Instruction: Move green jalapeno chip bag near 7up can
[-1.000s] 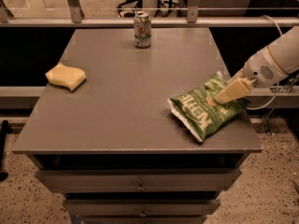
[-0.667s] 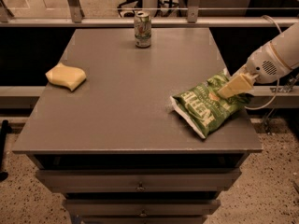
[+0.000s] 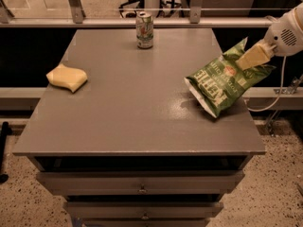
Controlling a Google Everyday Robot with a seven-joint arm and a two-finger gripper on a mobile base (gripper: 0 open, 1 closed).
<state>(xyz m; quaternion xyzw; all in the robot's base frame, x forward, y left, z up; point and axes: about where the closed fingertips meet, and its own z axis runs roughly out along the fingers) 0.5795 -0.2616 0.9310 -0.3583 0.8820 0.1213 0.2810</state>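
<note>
Tool [image 3: 245, 60], arm [image 3: 286, 30] cropped at right edge, grips green jalapeno chip bag [image 3: 220, 84], hiding the middle of its top edge.

This looks like an office or lab workspace. A plain grey counter [image 3: 137, 112] stands on a stack of drawers [image 3: 142, 184], and the floor [image 3: 281, 200] below is hard and speckled. Just past the counter's far edge runs a glass partition on metal posts [image 3: 75, 1]. Behind it shows the wheeled base of an office chair [image 3: 131, 1]. A cable [image 3: 280, 86] droops off the right edge. The gripper [image 3: 244, 61] hangs over that right edge, towards the far right corner, pinching the green jalapeno chip bag [image 3: 220, 84].
</note>
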